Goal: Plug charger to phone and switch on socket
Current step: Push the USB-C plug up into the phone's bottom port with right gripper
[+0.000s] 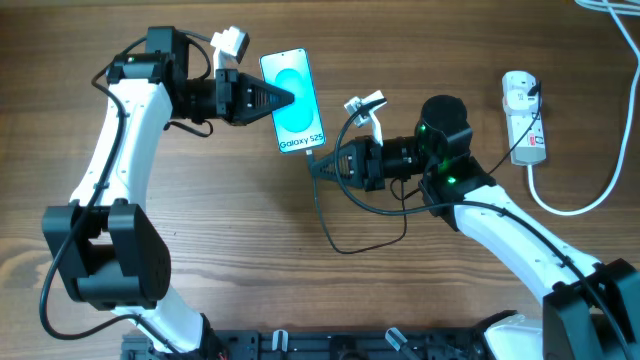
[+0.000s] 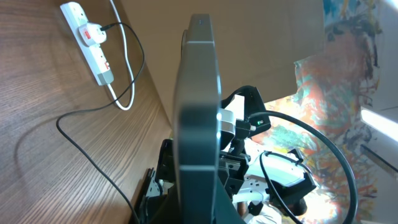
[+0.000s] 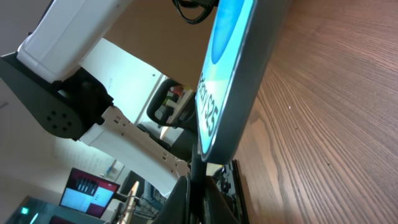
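The phone with its teal "Galaxy S25" screen is held up off the table. My left gripper is shut on its left edge; in the left wrist view the phone's dark edge fills the centre. My right gripper is shut on the charger plug, which sits at the phone's bottom edge. The charger's thin black cable loops on the table below. The socket, a white power strip with a white plug in it, lies at the far right and also shows in the left wrist view.
A thick white cord curves from the socket toward the right edge. The charger cable trails across the wooden table.
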You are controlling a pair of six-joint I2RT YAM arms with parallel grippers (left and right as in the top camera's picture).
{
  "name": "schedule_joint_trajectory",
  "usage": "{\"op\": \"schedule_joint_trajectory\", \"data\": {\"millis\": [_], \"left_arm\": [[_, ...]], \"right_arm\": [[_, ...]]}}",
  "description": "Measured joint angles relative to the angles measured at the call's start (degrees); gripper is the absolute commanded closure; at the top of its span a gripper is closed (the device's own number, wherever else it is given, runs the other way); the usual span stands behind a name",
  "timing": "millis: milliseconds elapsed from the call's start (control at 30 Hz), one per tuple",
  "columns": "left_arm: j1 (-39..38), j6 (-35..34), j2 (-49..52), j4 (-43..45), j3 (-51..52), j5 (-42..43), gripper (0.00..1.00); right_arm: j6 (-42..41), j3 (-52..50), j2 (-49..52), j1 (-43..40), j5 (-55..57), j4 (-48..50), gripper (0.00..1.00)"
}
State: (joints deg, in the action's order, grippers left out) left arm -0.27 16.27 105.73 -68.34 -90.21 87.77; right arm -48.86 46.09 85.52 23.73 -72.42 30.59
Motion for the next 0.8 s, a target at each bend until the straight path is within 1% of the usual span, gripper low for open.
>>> {"op": "schedule_joint_trajectory", "data": {"millis": [800], "left_arm": [[-0.8, -1.6, 0.0, 0.1, 0.0, 0.0, 0.96]], "right_arm": [[-0.4, 0.0, 0.0, 0.0, 0.0, 0.0, 0.96]]}}
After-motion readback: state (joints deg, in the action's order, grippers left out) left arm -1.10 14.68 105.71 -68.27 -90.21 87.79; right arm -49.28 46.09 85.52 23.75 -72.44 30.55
